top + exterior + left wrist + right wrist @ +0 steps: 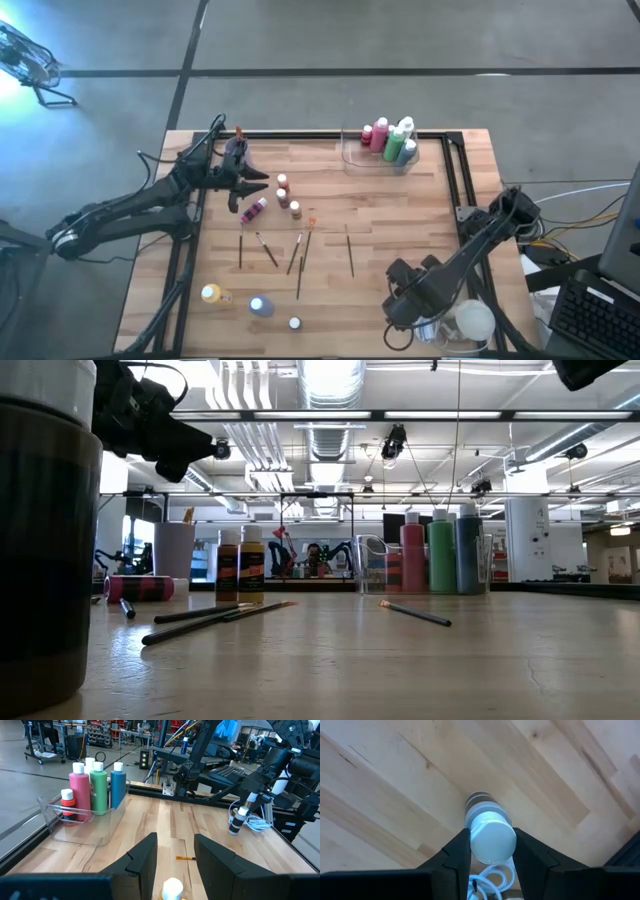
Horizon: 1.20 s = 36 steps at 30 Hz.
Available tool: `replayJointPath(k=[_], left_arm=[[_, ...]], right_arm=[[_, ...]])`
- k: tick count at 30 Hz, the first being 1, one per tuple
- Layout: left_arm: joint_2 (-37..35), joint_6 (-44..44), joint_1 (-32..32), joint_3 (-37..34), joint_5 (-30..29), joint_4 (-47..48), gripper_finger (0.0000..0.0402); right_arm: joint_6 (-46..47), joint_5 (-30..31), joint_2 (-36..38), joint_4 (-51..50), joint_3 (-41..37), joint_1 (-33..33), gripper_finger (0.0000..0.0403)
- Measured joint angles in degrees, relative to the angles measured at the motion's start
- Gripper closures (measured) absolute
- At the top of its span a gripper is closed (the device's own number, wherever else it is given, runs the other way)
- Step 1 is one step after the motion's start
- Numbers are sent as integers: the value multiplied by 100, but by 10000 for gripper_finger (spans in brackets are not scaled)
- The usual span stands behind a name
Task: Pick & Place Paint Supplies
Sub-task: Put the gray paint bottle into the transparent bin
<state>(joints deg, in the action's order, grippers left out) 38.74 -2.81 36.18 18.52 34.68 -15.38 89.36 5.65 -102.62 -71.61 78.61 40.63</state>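
Two dark arms are seen over the wooden surface (400, 215). The left gripper (243, 188) is held near the far left corner, just above a small group of bottles (284, 195). Its jaws are set partly apart, and nothing is held between them. In the left wrist view, a white cap (172, 889) is seen just under the gap.

The right gripper (490, 832) is placed at the near right corner, close to a white round lump (473, 320). Its jaws are pressed against both sides of the pale cap of a small bottle (491, 839). It cannot be told if this bottle is lifted or is resting on the surface.

A clear tray (350, 160) is set at the far edge. A pink bottle (380, 133), a green bottle (394, 149) and some others are stood up inside it.

A pink bottle lying on its side (255, 210) is seen just beside the left gripper. Six thin paintbrushes (297, 258) are spread flat across the middle of the surface. Some are crossed and one brush (349, 250) is laid apart on the right.

Near the front left edge, a yellow bottle (211, 294), a bluish bottle (261, 306) and a little white-capped bottle (295, 323) are found in a row, well apart from the tray.
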Motion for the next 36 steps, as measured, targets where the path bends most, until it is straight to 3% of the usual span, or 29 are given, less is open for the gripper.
replayJointPath(k=[9, 20, 30, 36], left_arm=[[0, 34, -1, 0, 0, -4, 266], [1, 28, 1, -1, 2, -3, 266], [2, 39, 1, -1, 0, -7, 266], [2, 42, 1, 0, 0, -37, 266]], right_arm=[[-1498, 106, 257, -15, 0, -808, 291], [-3683, 857, 898, -14, 0, -2343, 291], [-4842, 1556, 1729, 41, 0, -3790, 290], [-5582, 1538, 1928, 419, 0, -4710, 290]])
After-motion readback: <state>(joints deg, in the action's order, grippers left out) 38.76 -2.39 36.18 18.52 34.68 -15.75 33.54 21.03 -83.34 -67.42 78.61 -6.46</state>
